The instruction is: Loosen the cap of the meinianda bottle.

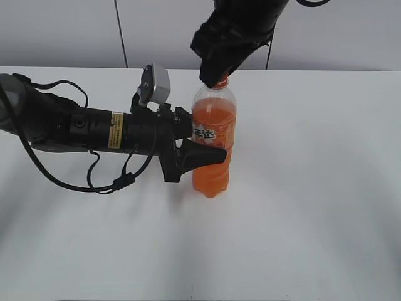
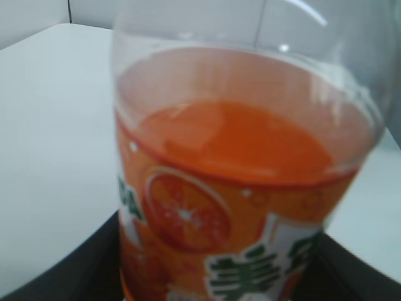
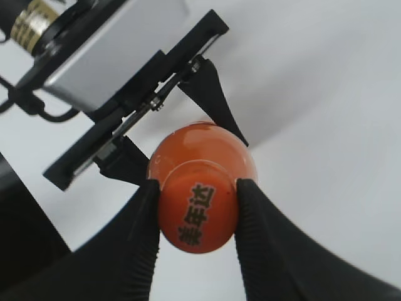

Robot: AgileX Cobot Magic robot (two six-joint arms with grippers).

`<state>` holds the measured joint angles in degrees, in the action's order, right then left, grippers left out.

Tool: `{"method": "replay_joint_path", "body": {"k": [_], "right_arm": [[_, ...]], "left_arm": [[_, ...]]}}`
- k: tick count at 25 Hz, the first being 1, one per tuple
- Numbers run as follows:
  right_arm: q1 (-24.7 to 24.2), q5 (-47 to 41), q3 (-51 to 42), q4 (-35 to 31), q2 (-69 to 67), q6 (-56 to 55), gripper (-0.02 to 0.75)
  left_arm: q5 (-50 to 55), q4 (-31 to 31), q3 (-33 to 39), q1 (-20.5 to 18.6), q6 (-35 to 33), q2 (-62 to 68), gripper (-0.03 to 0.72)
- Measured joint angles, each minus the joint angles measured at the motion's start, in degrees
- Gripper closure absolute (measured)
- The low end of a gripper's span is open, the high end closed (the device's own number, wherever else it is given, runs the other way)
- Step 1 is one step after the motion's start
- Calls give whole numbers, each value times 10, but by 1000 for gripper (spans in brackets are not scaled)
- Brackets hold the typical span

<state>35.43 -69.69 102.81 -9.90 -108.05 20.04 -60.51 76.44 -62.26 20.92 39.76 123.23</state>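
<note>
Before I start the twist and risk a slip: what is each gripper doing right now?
Left gripper: shut on the meinianda bottle, at its label.
Right gripper: shut on the cap, one finger on each side.

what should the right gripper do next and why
Probably twist. The right gripper has its fingers on both sides of the cap, while the left gripper clamps the upright bottle at its label, so turning the wrist should loosen it.

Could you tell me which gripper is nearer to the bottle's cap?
Right. The right gripper closes around the cap from above; the left gripper holds the bottle lower, mid-body.
</note>
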Motion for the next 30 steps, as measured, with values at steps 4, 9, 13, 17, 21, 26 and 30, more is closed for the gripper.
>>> {"method": "replay_joint_path", "body": {"k": [4,9,13,17,21,26,30], "right_arm": [[0,0,0,-1,0,207,458],[0,1,1,14,0,428,463],[1,3,1,29,0,551,463],[1,7,1,34,0,629,464],[1,7,2,35,0,657,464],[1,7,2,35,1,662,465],[1,6,2,39,4,663,465]], "left_arm": [[-1,1,0,0,-1,0,261],[1,-1,0,0,-1,0,261],[2,-4,0,0,1,0,261],[2,-5,0,0,3,0,261],[3,-5,0,0,3,0,261],[3,-6,0,0,3,0,261],[3,-6,0,0,3,0,261]]}}
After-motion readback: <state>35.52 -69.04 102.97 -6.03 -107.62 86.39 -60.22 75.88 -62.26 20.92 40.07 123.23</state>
